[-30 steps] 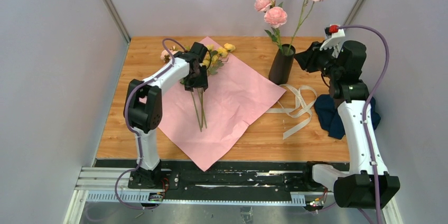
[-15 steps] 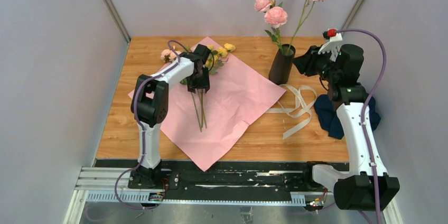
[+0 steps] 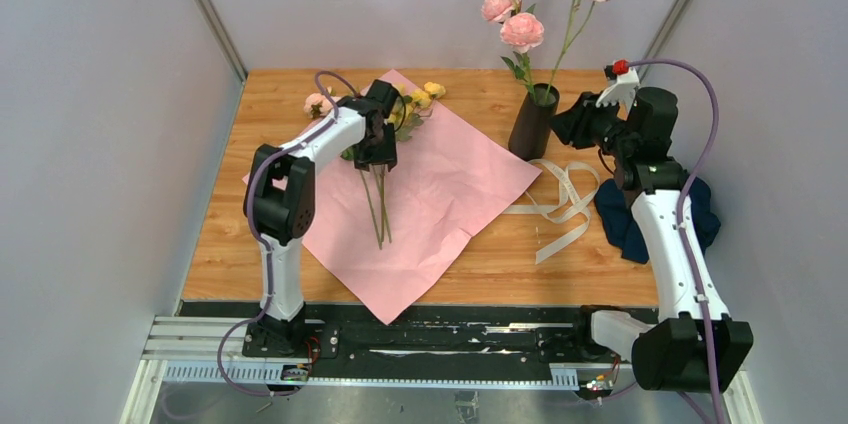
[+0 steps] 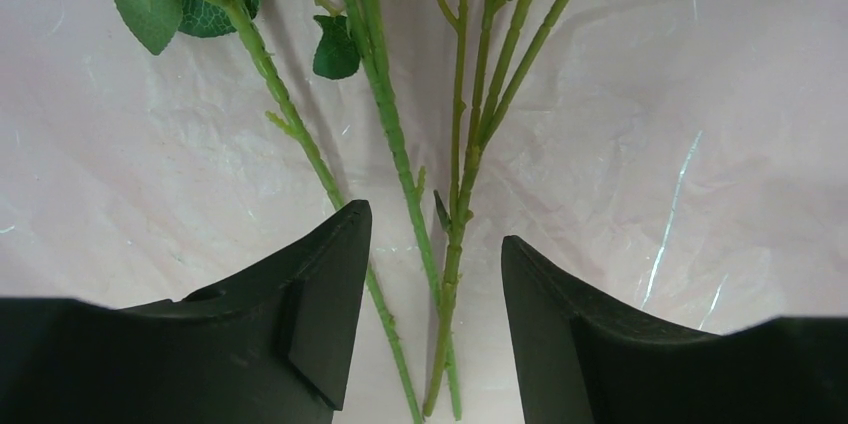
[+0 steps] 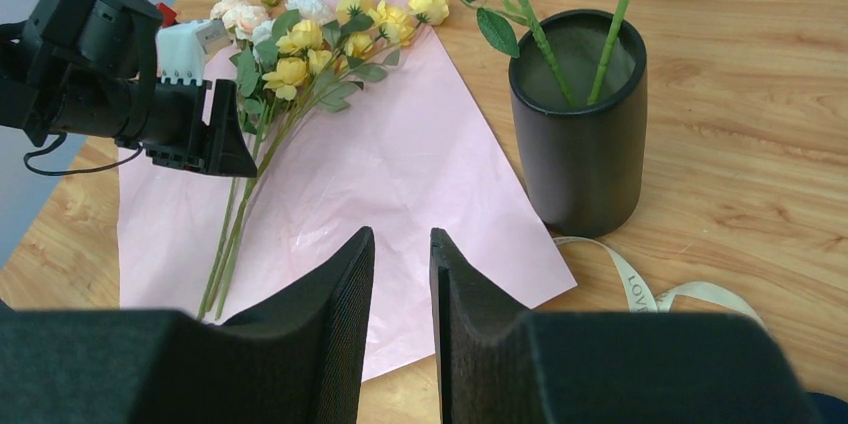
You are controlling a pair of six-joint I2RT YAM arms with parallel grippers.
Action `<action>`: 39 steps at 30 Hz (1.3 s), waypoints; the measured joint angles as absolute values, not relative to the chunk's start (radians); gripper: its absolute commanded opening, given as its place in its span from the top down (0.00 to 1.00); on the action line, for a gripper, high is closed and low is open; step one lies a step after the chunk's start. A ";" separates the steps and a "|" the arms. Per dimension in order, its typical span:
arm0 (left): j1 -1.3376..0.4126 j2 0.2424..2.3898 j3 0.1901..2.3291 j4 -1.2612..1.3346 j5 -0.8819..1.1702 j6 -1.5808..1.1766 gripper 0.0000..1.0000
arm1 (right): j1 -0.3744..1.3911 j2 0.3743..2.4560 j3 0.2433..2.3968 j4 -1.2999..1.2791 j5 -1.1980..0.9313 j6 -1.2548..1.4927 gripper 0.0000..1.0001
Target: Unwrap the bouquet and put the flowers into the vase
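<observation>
Flowers lie unwrapped on the spread pink wrapping paper, their stems running between the wide-spread fingers of the left claw, which grips nothing. Right claw, fingers nearly together and empty, hangs near the black vase holding pink roses. Cream ribbon lies on the desk.

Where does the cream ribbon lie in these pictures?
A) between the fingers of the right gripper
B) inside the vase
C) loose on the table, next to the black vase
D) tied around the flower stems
C: the ribbon lies untied on the wooden table beside the foot of the vase, apart from the stems on the pink paper.
</observation>
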State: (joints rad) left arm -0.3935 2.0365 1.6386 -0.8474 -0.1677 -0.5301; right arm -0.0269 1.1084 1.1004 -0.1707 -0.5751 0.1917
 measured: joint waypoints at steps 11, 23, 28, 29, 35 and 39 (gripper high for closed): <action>-0.459 2.033 1.655 -0.847 -0.170 -0.493 0.40 | -0.027 1.151 1.083 -0.150 -0.584 0.211 0.69; -0.459 2.127 1.661 -0.849 -0.136 -0.483 0.31 | -0.027 1.166 1.084 -0.152 -0.583 0.210 0.69; -0.457 2.160 1.685 -0.853 -0.109 -0.462 1.00 | -0.027 1.169 1.084 -0.151 -0.583 0.210 0.69; -0.456 2.161 1.686 -0.859 -0.105 -0.458 1.00 | -0.027 1.169 1.084 -0.151 -0.583 0.210 0.69; -0.455 2.149 1.687 -0.866 -0.114 -0.440 1.00 | -0.026 1.141 1.070 -0.151 -0.564 0.183 0.34; -0.455 2.072 1.687 -0.868 -0.123 -0.413 1.00 | -0.025 1.056 1.061 -0.158 -0.530 0.175 0.21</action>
State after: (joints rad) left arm -0.4553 2.0724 1.6871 -0.8684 -0.1230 -0.4126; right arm -0.0246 1.0561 1.0615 -0.1577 -0.5297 0.1749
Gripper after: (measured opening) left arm 0.065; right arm 0.731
